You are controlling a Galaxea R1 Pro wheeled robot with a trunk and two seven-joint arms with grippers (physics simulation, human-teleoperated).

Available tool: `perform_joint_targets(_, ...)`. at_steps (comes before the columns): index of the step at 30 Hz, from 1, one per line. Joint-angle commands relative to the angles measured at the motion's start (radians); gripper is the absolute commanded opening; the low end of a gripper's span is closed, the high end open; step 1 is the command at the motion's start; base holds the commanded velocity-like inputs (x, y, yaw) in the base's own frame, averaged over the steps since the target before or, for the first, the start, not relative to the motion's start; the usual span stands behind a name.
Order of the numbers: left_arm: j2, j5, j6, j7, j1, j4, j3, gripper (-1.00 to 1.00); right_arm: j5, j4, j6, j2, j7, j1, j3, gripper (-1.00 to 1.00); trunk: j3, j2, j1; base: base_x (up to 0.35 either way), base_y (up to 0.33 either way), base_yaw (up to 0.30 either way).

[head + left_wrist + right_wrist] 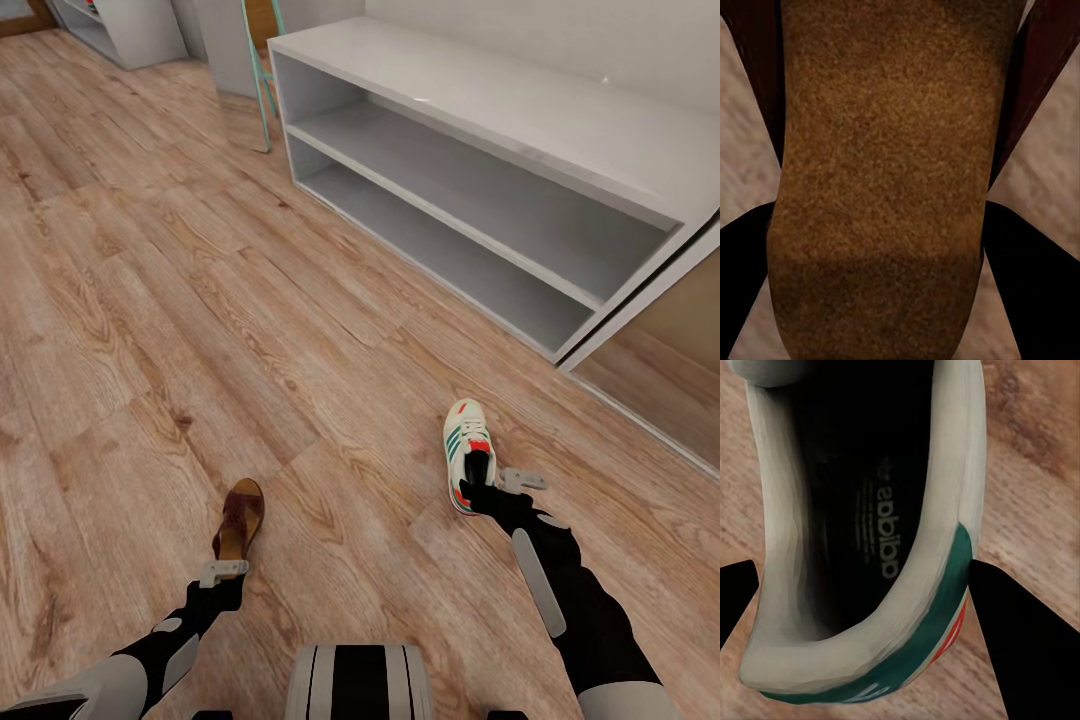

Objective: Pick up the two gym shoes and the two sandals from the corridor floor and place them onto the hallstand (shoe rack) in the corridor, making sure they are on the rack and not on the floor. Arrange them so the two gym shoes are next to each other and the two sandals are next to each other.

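**Grasping both shoes at once**

Left gripper (222, 572) sits at the heel of the sandal (240, 518) on the corridor floor (150, 330), fingers (742, 285) closed either side of the grainy tan insole, sandal held. Right gripper (505, 487) straddles the heel of the gym shoe (466, 450), likewise closed. Next: lift, carry to the hallstand (480, 100), whose smooth grey bays stand further ahead.

Black arms (560, 570) (grey panels)

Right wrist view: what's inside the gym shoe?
The gym shoe opening shows a dark insole with printed "adidas" lettering. The toe end is in shadow, unreadable. Wood floor lies around it; what is under the sole is covered.
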Motion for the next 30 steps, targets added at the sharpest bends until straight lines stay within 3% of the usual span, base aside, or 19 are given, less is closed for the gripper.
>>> perform_joint_targets(1, 0.0, -0.001, -0.002, -0.005, 0.0, 0.001, 0.012, -1.0, -0.011, -0.001, 0.004, 0.0, -0.01, 0.0, 0.002, -1.0, -0.001, 0.0, 0.0, 0.0, 0.0, 0.0)
perform_joint_targets(17, 0.0, -0.001, -0.002, -0.005, 0.0, 0.001, 0.01, -1.0, -0.011, -0.001, 0.004, 0.0, -0.01, 0.0, 0.002, -1.0, -0.001, 0.0, 0.0, 0.0, 0.0, 0.0)
perform_joint_targets(25, -0.001, 0.0, 0.002, -0.004, -0.003, -0.005, 0.013, -1.0, -0.011, -0.001, 0.004, 0.0, -0.009, 0.0, 0.001, -1.0, 0.03, 0.002, -0.004, 0.0, 0.0, 0.0)
perform_joint_targets(29, -0.009, 0.0, 0.098, -0.004, -0.009, -0.075, 0.013, -1.0, -0.012, -0.001, 0.003, 0.001, -0.009, 0.0, 0.003, -1.0, 0.046, 0.003, -0.006, 0.0, 0.0, 0.0)
perform_joint_targets(30, -0.011, 0.0, 0.157, -0.004, -0.009, -0.12, 0.013, -1.0, -0.012, -0.001, 0.003, 0.001, -0.009, 0.0, 0.004, -1.0, 0.05, 0.003, -0.006, 0.0, 0.0, 0.0)
